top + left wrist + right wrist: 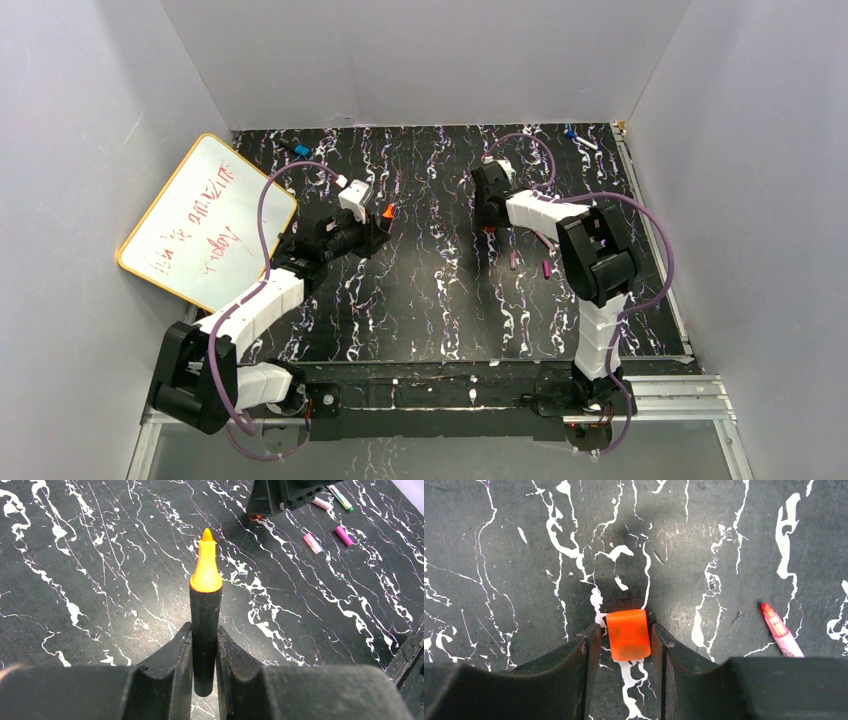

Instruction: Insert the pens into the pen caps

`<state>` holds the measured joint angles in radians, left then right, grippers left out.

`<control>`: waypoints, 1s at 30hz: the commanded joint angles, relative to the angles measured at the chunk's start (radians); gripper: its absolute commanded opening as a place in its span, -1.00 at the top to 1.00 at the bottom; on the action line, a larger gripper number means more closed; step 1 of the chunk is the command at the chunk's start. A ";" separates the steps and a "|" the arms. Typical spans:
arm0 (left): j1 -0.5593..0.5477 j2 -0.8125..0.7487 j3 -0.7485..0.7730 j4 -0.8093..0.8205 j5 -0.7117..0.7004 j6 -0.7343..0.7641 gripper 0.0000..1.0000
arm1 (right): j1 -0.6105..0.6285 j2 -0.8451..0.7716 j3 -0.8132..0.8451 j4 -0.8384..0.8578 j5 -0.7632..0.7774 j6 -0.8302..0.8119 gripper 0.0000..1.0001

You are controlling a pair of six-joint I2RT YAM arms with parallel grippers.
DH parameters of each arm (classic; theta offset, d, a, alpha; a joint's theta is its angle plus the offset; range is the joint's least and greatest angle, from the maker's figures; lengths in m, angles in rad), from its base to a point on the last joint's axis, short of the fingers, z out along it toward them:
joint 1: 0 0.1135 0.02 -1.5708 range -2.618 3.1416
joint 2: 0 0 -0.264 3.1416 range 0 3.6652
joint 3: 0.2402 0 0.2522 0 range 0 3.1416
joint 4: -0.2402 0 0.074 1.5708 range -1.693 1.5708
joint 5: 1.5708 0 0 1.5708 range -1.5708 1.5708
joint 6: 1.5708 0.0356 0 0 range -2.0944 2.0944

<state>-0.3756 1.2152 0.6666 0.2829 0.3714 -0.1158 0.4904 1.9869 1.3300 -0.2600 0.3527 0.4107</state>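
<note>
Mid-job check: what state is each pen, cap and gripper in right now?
black pen: uncapped, orange tip bare, gripped by its barrel.
left gripper: shut on the black pen.
orange cap: off its pen, resting on the table.
right gripper: jaws flank the orange cap; clamped or not, unclear.
pink pen: uncapped, lying flat.
magenta cap: loose on the table.

My left arm (250,305) reaches from the lower left toward centre frame, and my left gripper (204,630) is clamped on a black pen (205,610). My right arm (598,262) folds at the elbow at right. My right gripper (625,629) points down, jaws straddling an orange cap (626,635), seemingly not quite closed.
</note>
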 commanded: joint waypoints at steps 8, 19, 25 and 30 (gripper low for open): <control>0.004 -0.020 -0.001 -0.008 -0.013 0.013 1.00 | -0.005 0.055 0.059 0.018 0.013 -0.053 0.01; 0.004 -0.028 -0.002 -0.008 -0.013 0.013 1.00 | -0.009 0.028 0.009 0.015 -0.005 -0.051 0.63; 0.004 -0.035 -0.015 0.002 0.005 -0.011 1.00 | -0.008 -0.022 -0.012 0.025 -0.025 -0.037 0.82; -0.006 -0.053 -0.074 0.080 0.074 -0.143 1.00 | 0.030 -0.240 -0.142 0.168 -0.074 0.018 0.83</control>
<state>-0.3759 1.2129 0.6453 0.2985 0.3809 -0.1547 0.4900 1.9381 1.2591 -0.1925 0.3206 0.3737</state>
